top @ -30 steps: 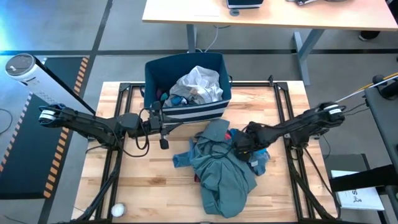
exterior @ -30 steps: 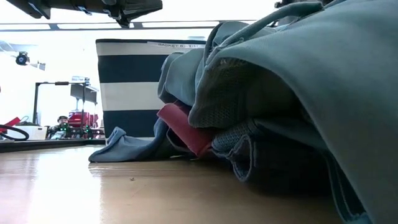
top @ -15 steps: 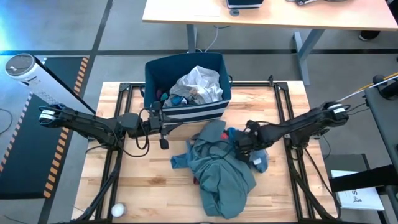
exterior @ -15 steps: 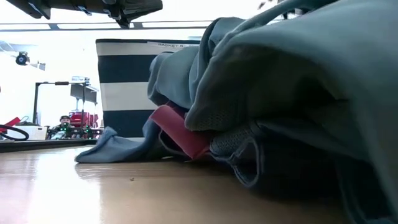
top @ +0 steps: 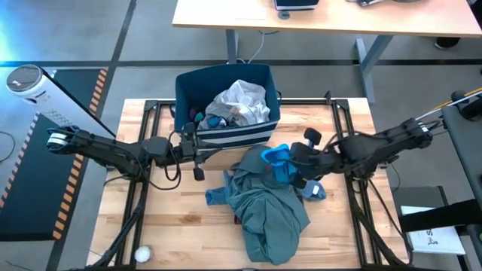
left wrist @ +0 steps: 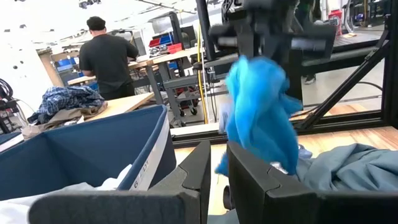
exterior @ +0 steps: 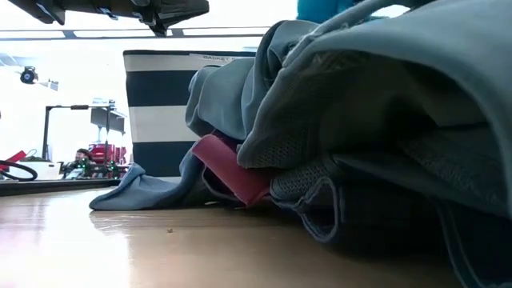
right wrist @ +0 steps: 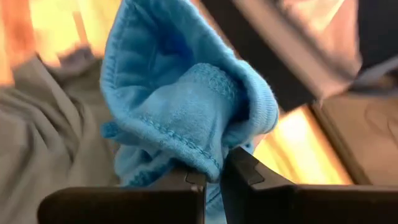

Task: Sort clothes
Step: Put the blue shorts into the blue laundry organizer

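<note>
Where the right claw [top: 288,167] sat low among the pile half a second ago, it is now raised above it, its fingers pinching a bright blue cloth [top: 276,159] that was barely visible before. In the right wrist view the blue cloth [right wrist: 186,106] bunches up between the two dark fingers, which are pressed on its folded edge. The left wrist view shows the same cloth [left wrist: 261,118] hanging in the air in front of the right arm, clear of the garments below.

Beneath it, the large teal garment [top: 267,207] lies heaped on the worktop [top: 166,226], its shape slightly shifted from the earlier picture. A smaller grey-blue piece [top: 315,191] lies beside the heap on the right arm's side, and a red piece [exterior: 232,168] peeks out from under the teal folds in the low view.

The left claw [top: 197,158] hovers in the same spot as before, just in front of the striped bin [top: 260,132], its fingers nearly together with a narrow gap and nothing between them. A white garment [top: 241,102] sits inside the bin.
</note>
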